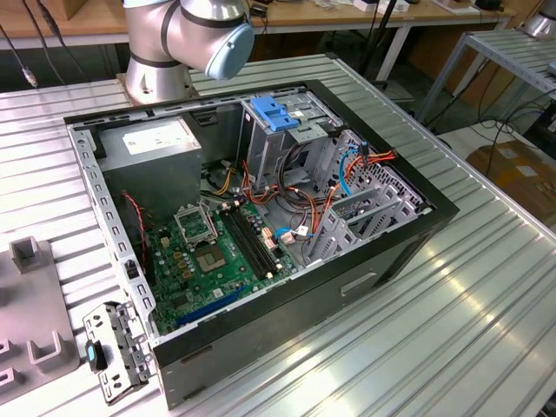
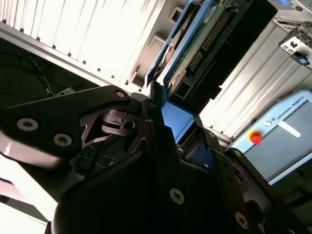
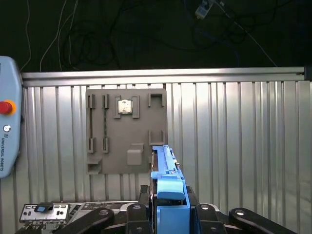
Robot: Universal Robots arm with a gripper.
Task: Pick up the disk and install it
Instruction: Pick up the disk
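A ribbed aluminium bench (image 1: 486,287) fills the scene, with desks and cables behind it; an open computer case (image 1: 408,239) lies on its side across the middle of the bench, motherboard and wiring exposed, and a blue bracket (image 1: 276,113) sits on top of the grey drive cage inside. The arm (image 1: 187,35) has its base at the far edge of the bench, just behind the case; a grey fixture plate (image 1: 35,330) rests at the bench edge on the exterior view's left, and a small metal bracket (image 1: 117,347) lies just beside the case's near corner on that side.

In the first wrist view the gripper (image 3: 168,195) is clamped on the disk (image 3: 165,163), its black fingers (image 3: 141,195) pressed to either side of the light-blue carrier rail; the disk stands edge-on, held clear above the bench, with the fixture plate lying flat beyond it. The second wrist view shows the disk's green circuit-board face and blue rail rising out of the jaws; a teach pendant (image 2: 282,131) with a red button lies at the bench edge.
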